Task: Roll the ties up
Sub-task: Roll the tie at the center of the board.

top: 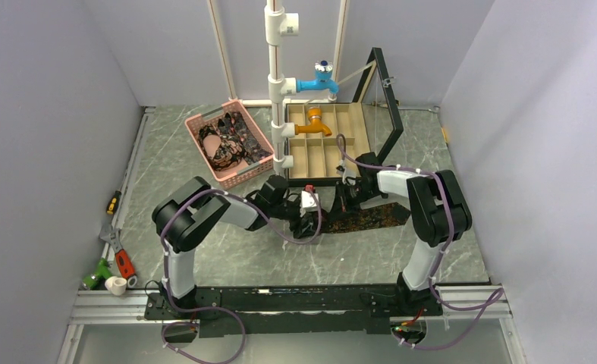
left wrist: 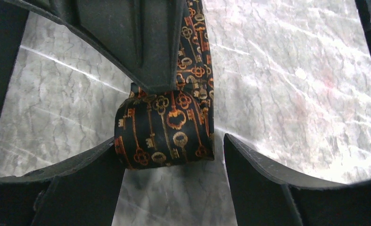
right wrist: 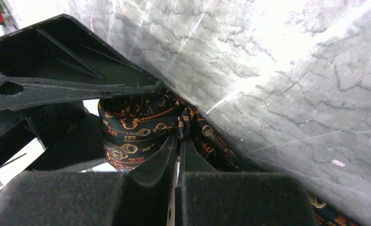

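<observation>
A dark tie with orange keys lies on the marble table, its narrow end wound into a short roll. My left gripper is open, one finger on each side of the roll, the right finger apart from it. In the top view it sits at the tie's left end. My right gripper is shut, pinching the tie where the strip leaves the roll. It reaches in from the right. More ties with brown and pink floral patterns fill the pink basket.
The pink mesh basket stands at the back left. A wooden compartment box with an open glass lid stands behind the grippers. A white pipe stand with blue and orange taps rises between them. Tools lie at the left edge.
</observation>
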Controlling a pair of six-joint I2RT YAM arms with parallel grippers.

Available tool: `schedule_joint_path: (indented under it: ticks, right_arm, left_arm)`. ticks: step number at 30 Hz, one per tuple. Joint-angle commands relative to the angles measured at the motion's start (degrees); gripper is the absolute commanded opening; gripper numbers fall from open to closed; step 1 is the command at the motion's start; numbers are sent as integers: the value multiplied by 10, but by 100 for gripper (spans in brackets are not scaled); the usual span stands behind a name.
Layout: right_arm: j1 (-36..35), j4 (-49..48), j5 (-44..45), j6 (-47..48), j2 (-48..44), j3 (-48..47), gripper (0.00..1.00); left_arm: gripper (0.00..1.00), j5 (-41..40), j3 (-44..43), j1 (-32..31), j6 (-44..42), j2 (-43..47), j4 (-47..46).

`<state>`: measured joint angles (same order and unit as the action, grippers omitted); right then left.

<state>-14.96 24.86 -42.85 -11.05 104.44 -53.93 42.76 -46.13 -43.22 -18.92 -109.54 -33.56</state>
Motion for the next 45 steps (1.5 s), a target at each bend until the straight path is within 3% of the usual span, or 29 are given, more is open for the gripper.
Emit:
schedule_joint_path:
  ticks: [1, 6, 10, 14, 17, 24, 27, 31, 34, 37, 40, 43, 45]
  right_arm:
    - [-20, 47, 139, 36, -1, 26, 0]
    - [-26, 48, 152, 34, 5, 22, 0]
    - [-30, 41, 133, 34, -1, 25, 0]
    - [-31, 8, 82, 25, -23, 23, 0]
    - [-30, -15, 56, 22, -41, 6, 1]
    - [-21, 67, 26, 46, -69, -37, 21]
    - [-15, 82, 5, 41, -107, -17, 38]
    - [-16, 52, -33, -12, -143, 6, 57]
    - [-22, 18, -42, -51, -144, 11, 65]
    - [-30, -7, -31, -66, -115, 12, 65]
    - [-31, -15, -13, -60, -75, 5, 58]
    - [-30, -21, -13, -58, -52, -1, 43]
    - [-30, -19, -5, -53, -51, 0, 26]
  left_arm:
    - [77, 24, -28, -11, 77, -25, -70]
    - [70, 11, -41, -29, 97, -49, -79]
    - [49, -31, -42, -35, 85, -60, -45]
    - [32, -119, -57, -38, 1, -42, 100]
    - [25, -174, -62, -39, -66, -19, 231]
    - [20, -201, -31, -38, -143, 13, 333]
    - [20, -203, -41, -40, -145, 8, 362]
    - [20, -206, -51, -45, -152, 1, 369]
    - [22, -207, -57, -49, -160, -4, 371]
    - [24, -205, -61, -50, -164, -8, 372]
    - [25, -204, -63, -51, -171, -9, 374]
    - [27, -205, -68, -51, -171, -11, 379]
    - [28, -205, -71, -51, -168, -12, 380]
